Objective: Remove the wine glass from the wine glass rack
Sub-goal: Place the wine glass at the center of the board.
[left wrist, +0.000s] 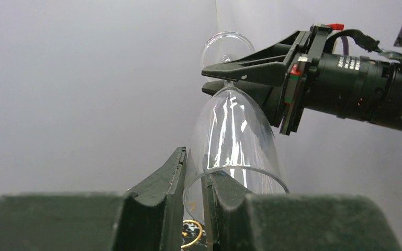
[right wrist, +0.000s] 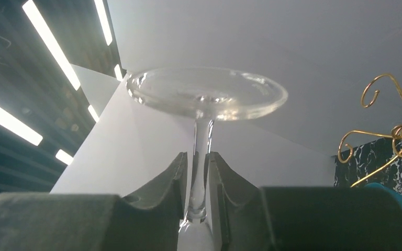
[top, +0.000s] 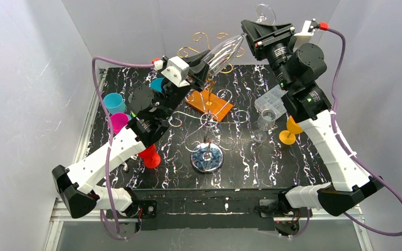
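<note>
Both arms raised, facing each other, left gripper (left wrist: pixel 194 159) pinching wine glass (left wrist: pixel 236 133) rim, right gripper (right wrist: pixel 199 159) releasing its stem

Bright, even overhead light; ceiling strips (right wrist: pixel 51 44) glare; foregrounds blur.

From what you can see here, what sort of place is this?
Probably a robotics lab test cell: a left arm and right arm bolted to a black marbled table, white walls closing it in, strip lights overhead.
</note>
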Controlling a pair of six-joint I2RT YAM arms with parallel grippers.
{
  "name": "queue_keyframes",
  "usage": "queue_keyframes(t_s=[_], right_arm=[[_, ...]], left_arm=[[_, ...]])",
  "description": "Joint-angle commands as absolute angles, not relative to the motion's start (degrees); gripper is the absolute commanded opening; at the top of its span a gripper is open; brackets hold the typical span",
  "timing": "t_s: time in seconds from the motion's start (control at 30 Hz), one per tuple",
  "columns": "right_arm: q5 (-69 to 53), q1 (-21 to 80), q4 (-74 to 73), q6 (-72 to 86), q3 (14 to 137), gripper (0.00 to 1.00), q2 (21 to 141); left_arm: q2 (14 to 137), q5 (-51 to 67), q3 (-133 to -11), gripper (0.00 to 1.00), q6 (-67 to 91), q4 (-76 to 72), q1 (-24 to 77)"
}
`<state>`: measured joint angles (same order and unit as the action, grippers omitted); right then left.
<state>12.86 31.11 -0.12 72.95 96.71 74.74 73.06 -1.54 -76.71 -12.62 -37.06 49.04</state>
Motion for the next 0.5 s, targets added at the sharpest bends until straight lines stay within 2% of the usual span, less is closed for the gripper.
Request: queue_keyframes(t_s=[0.0,0.2,0.47], right_arm=[[8.81,32.23,4.84,69.61,95.43,0.35,73.83],[8.45,32.26,6.58,67.76,94.99,0.56,74.17],[8.69,32.26,5.09,63.29,94.93,0.82,73.32]], left_arm=[[70.55,-6.27,-78.71,0.00,-6.78,-39.73,49.36],[69.49,-6.48,-78.33,0.00,-2.21,-39.75,49.32],[67.92,-14.42,-78.00,0.00,-0.44,-38.89,49.36]])
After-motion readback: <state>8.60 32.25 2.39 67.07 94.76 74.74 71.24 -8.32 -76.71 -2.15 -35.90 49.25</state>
